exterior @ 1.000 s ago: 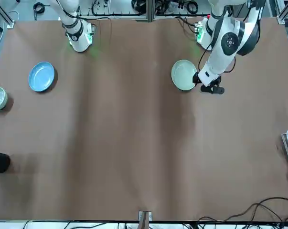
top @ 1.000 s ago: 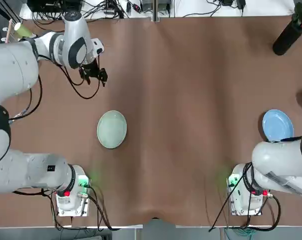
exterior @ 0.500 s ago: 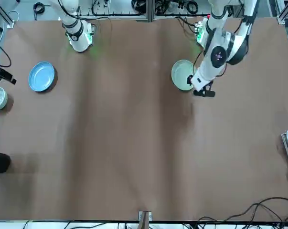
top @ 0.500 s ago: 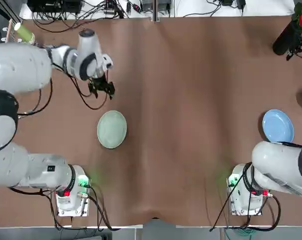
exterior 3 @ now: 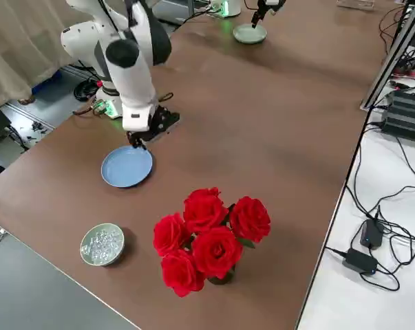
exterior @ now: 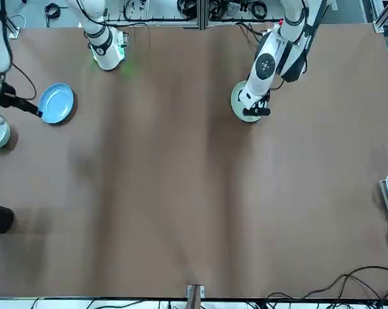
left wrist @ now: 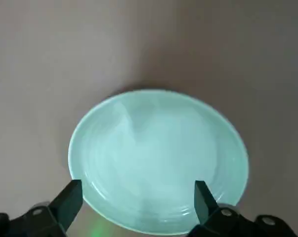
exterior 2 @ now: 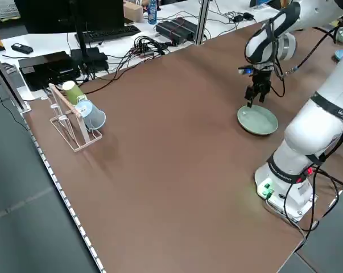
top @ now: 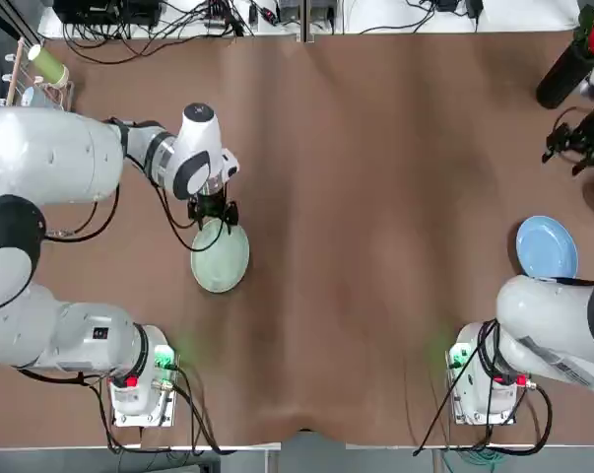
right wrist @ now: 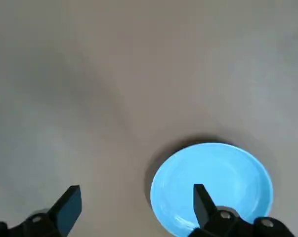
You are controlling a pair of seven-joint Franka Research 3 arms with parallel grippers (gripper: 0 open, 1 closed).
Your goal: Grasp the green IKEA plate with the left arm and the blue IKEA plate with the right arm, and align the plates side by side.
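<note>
Now down over glossy pale green IKEA plate (top: 219,256), spread left tool (top: 214,214); also closer to plain sky-blue IKEA plate (exterior: 56,103), spread right tool (exterior: 20,105).

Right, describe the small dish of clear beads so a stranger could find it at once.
Start at the bunch of red roses near the brown table's far right corner. Just toward the robot's side sits a small round pale-green dish filled with clear glassy beads. Unlike the empty light blue round plastic plate next to it, it is smaller and full.
</note>
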